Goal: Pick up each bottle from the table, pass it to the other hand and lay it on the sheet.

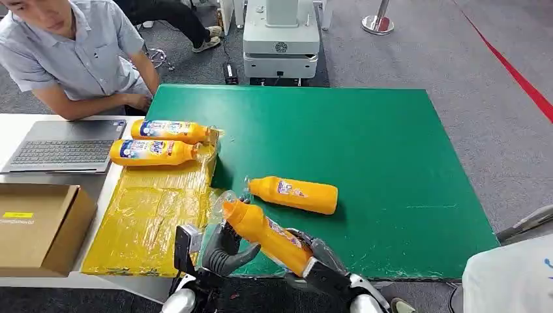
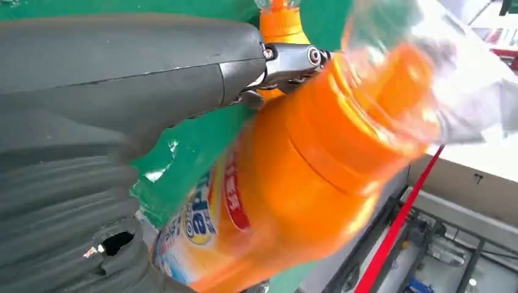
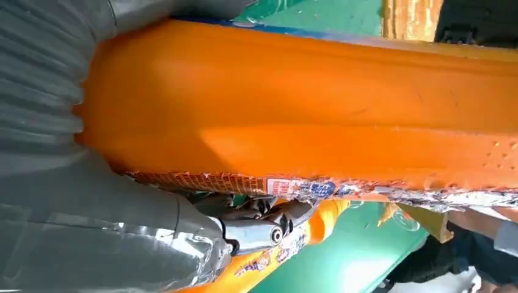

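Right hand grips bottle; left hand spread beside it. Laptop, cardboard box left.

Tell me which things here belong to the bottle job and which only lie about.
Job: held bottle; right hand; left hand; bottle on the green mat; two bottles on the sheet; yellow sheet.
Lying about: laptop; cardboard box.

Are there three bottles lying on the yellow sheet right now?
No, two bottles lie on the yellow sheet.
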`<act>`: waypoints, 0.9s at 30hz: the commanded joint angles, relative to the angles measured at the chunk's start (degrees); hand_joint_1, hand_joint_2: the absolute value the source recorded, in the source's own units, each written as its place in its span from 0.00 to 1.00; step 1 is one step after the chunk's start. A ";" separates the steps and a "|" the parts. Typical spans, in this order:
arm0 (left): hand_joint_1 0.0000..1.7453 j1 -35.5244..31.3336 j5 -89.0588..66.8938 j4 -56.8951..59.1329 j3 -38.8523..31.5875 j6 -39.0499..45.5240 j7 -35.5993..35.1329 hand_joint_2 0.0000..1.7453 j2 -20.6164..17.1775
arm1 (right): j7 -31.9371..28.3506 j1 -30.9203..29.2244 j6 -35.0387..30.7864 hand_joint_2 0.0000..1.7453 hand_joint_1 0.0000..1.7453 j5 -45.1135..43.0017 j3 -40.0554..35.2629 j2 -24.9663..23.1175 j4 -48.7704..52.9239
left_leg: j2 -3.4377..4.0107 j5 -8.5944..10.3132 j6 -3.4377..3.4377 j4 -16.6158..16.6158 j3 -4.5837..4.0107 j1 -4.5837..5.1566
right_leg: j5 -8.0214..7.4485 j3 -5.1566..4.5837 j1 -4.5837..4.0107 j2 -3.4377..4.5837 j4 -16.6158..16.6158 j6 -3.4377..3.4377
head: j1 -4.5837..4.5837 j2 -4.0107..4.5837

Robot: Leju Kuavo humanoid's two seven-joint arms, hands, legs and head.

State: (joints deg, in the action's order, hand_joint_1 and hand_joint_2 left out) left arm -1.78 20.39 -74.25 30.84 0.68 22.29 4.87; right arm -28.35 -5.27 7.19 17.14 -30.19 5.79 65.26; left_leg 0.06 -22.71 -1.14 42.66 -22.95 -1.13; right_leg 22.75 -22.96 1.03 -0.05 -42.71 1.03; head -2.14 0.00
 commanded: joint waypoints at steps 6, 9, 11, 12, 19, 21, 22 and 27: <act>0.00 -4.65 0.25 2.37 2.22 -1.37 -0.34 1.00 1.24 | -0.11 -5.76 -0.57 1.00 0.79 2.18 -4.47 -0.24 -1.75 | 0.00 0.00 0.00 0.00 0.00 0.00 | 0.00 0.00 0.00 0.00 0.00 0.00 | 0.02 0.00; 0.00 -5.00 0.07 2.83 2.58 -1.42 -0.37 1.00 1.23 | -0.05 -6.15 -0.60 1.00 0.78 2.13 -4.62 -0.39 -1.93 | 0.00 0.00 0.00 0.00 0.00 0.00 | 0.00 0.00 0.00 0.00 0.00 0.00 | 0.07 0.00; 0.00 -5.16 -0.17 2.98 2.95 -1.54 -0.37 1.00 1.17 | -0.06 -6.38 -0.70 1.00 0.80 2.12 -4.67 -0.47 -2.01 | 0.00 0.00 0.00 0.00 0.00 0.00 | 0.00 0.00 0.00 0.00 0.00 0.00 | 0.18 0.00; 0.08 -5.18 -0.19 3.00 2.99 -1.54 -0.36 1.00 1.19 | -0.06 -6.46 -0.71 1.00 0.80 2.12 -4.68 -0.48 -2.01 | 0.00 0.00 0.00 0.00 0.00 0.00 | 0.00 0.00 0.00 0.00 0.00 0.00 | 0.13 0.00; 1.00 -5.66 -1.21 3.30 3.51 -1.12 -0.23 1.00 1.09 | -0.07 -6.63 -1.02 1.00 0.74 2.10 -4.96 -0.78 -2.65 | 0.00 0.00 0.00 0.00 0.00 0.00 | 0.00 0.00 0.00 0.00 0.00 0.00 | 0.11 0.00; 1.00 -5.77 -1.53 3.30 3.60 -0.88 -0.13 1.00 1.15 | -0.05 -6.70 -1.11 1.00 0.69 2.11 -4.96 -0.79 -2.76 | 0.00 0.00 0.00 0.00 0.00 0.00 | 0.00 0.00 0.00 0.00 0.00 0.00 | 0.07 0.00; 1.00 -5.84 -1.86 3.25 3.73 -0.69 0.00 1.00 1.18 | -0.04 -6.80 -1.17 1.00 0.64 2.12 -5.02 -0.81 -2.88 | 0.00 0.00 0.00 0.00 0.00 0.00 | 0.00 0.00 0.00 0.00 0.00 0.00 | 0.04 0.00; 1.00 -5.77 -2.09 3.09 3.68 -0.52 0.15 1.00 1.26 | -0.02 -6.83 -1.33 1.00 0.48 2.14 -5.12 -0.73 -2.76 | 0.00 0.00 0.00 0.00 0.00 0.00 | 0.00 0.00 0.00 0.00 0.00 0.00 | 0.11 0.00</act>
State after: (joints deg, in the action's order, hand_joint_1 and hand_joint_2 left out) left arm -4.94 19.04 -70.88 32.74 0.24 22.14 5.35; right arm -28.22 -8.52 5.99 19.08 -33.57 5.53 62.05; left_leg 0.06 -22.71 -1.14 42.66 -22.95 -1.13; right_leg 22.75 -22.96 1.03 -0.05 -42.71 1.03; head -2.03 0.00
